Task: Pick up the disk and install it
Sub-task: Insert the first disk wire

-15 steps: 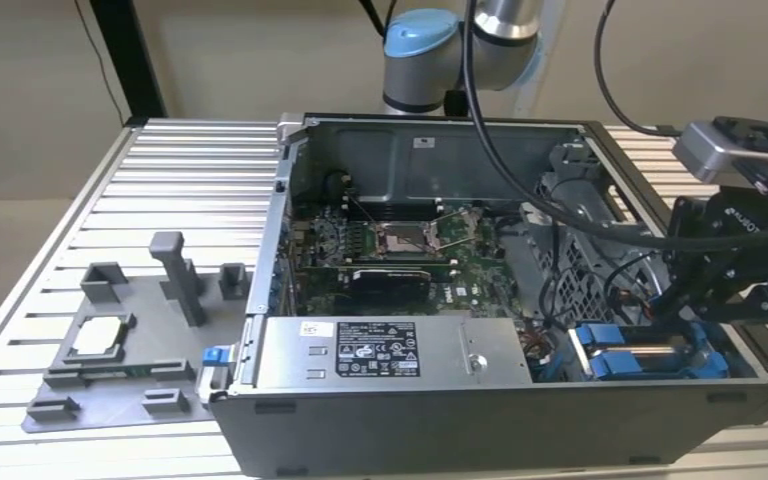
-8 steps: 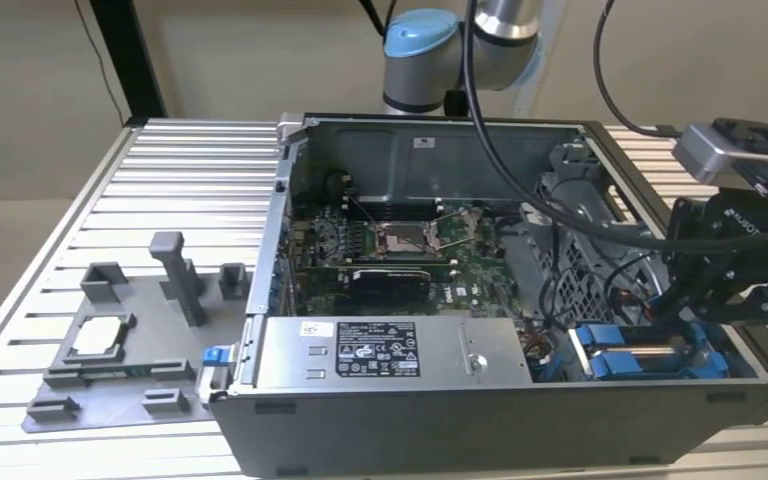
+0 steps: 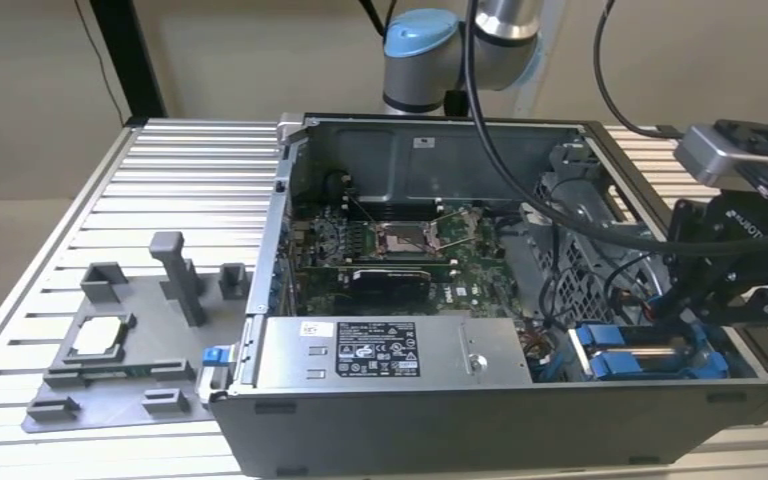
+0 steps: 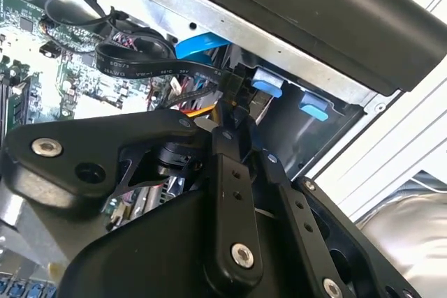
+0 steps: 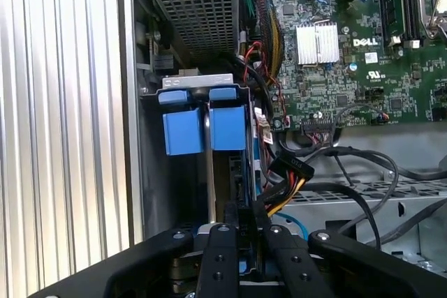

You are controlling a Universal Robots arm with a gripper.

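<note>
Fingers (image 5: 222,250) of your black gripper (image 5: 244,218) are shut beside the blue-railed silver metal disk (image 3: 651,352) at four o'clock in the open grey computer case (image 3: 491,425), so push squarely.

Black cables (image 5: 349,165) and coloured wires (image 5: 283,190) crowd one side of the corner bay in the open computer case (image 3: 284,230), where the gripper (image 5: 244,228) hangs. The case wall (image 5: 150,186) shuts the other side, and the disk (image 5: 227,127) and power supply (image 3: 384,350) stand ahead. Open room lies above the circuit board (image 3: 471,290) and over the bare table slats (image 3: 184,170).
</note>
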